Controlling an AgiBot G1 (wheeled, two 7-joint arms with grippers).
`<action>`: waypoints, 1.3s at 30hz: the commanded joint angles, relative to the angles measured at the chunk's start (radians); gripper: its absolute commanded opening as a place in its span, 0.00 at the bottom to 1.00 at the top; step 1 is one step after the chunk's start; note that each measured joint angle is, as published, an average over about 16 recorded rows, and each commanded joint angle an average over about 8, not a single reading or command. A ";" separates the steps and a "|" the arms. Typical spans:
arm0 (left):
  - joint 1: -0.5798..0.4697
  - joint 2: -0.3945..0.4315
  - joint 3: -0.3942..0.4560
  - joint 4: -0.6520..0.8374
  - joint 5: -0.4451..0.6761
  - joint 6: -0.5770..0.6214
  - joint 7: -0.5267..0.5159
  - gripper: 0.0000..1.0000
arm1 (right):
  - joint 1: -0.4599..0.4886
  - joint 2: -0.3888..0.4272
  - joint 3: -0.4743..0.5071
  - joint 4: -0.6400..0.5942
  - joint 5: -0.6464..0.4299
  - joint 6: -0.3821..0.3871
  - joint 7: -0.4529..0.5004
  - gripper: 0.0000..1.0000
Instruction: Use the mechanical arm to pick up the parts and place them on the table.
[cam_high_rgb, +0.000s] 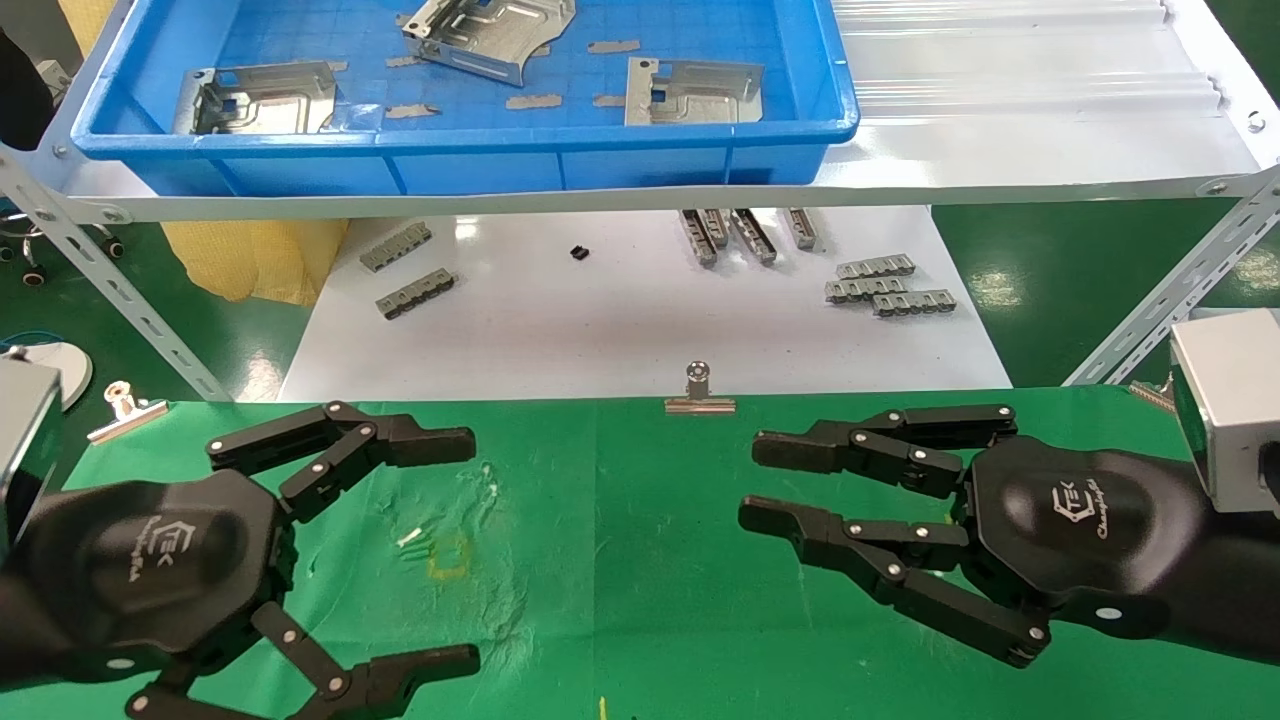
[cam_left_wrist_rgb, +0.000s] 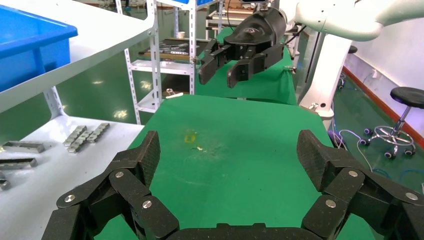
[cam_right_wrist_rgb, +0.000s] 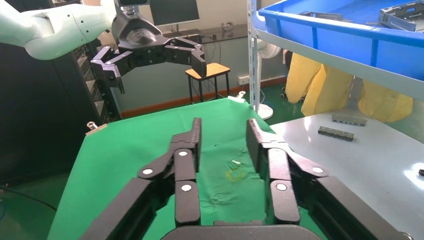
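Green cloth of the table (cam_high_rgb: 640, 560) lies bare between the left gripper (cam_high_rgb: 470, 550) and right gripper (cam_high_rgb: 750, 480), both hovering with fingers spread, holding nothing. Three parts (cam_high_rgb: 262, 98) lie in the blue tray (cam_high_rgb: 460, 165), upper left of the frame.

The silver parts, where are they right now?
In the head view, three parts lie in the blue tray on the shelf, spread left to right, beyond both grippers.

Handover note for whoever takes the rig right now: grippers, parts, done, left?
Left gripper: open, empty, hovering over the green table.
Right gripper: open, empty, hovering over the table on the other side.
Parts: three silver plates in the blue tray on the shelf, at left, at the back and at right.
Done: no plate on the table.
Left: pick and place all three.
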 joint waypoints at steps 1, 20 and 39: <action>0.002 0.001 0.001 0.000 0.000 0.001 0.001 1.00 | 0.000 0.000 0.000 0.000 0.000 0.000 0.000 0.00; -0.569 0.216 0.155 0.264 0.419 -0.291 -0.236 1.00 | 0.000 0.000 0.000 0.000 0.000 0.000 0.000 0.00; -1.037 0.724 0.390 1.159 0.871 -0.775 -0.273 0.02 | 0.000 0.000 0.000 0.000 0.000 0.000 0.000 0.01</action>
